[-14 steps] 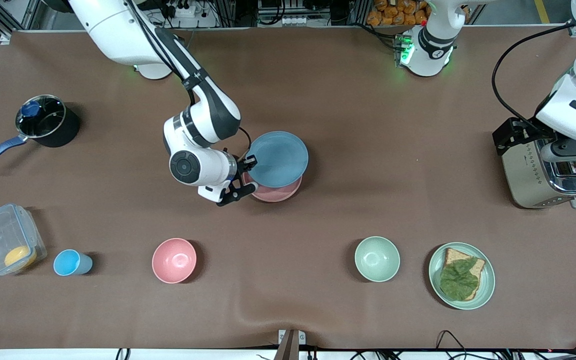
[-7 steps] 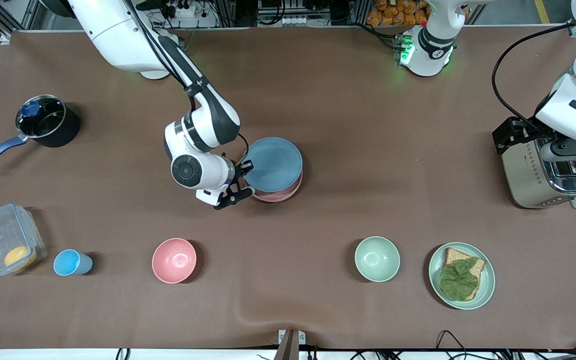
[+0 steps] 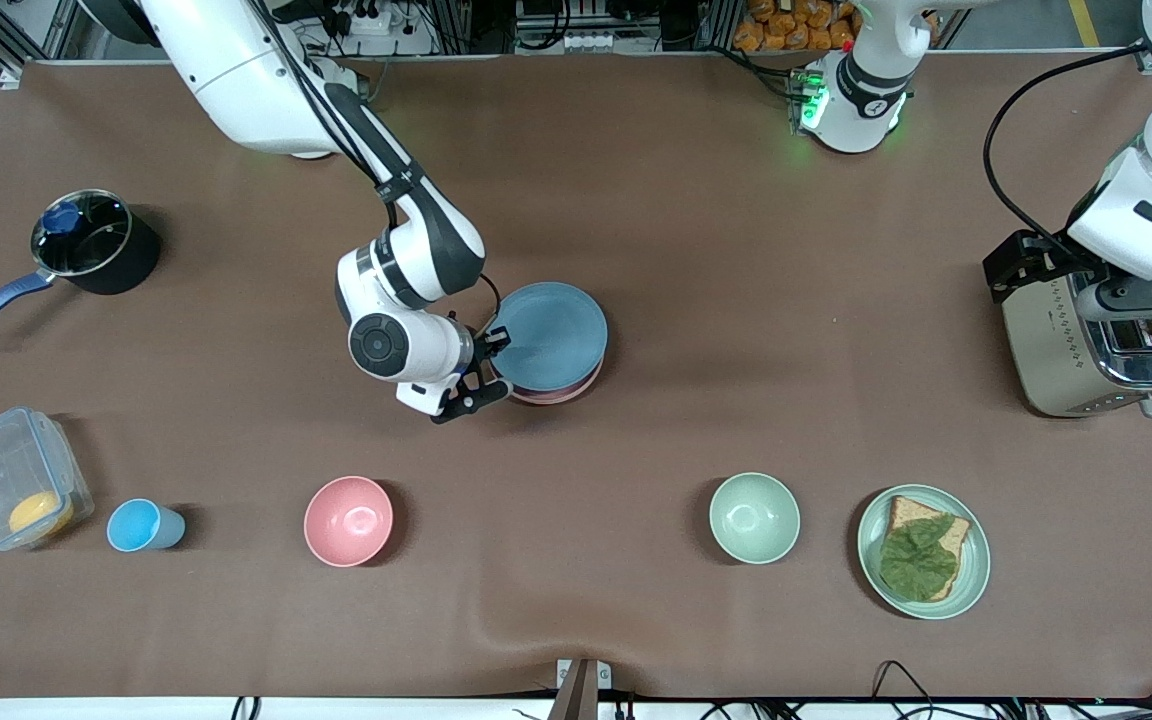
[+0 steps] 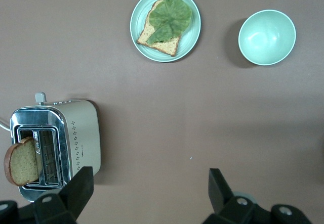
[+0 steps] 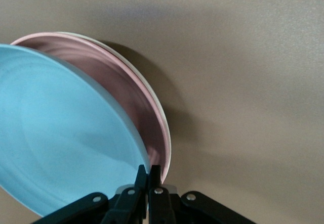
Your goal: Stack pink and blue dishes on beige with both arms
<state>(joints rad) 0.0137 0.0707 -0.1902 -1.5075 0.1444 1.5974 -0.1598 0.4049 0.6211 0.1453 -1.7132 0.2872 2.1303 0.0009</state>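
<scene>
A brown table under two white arms. At its middle, the right gripper pinches the blue plate's rim, tilted over the pink plate, which lies on a beige plate. Bare cloth surrounds the stack. Over the toaster, the left gripper waits, spread wide, empty.

stack: my right gripper holds blue plate over pink plate | my left gripper over toaster
</scene>
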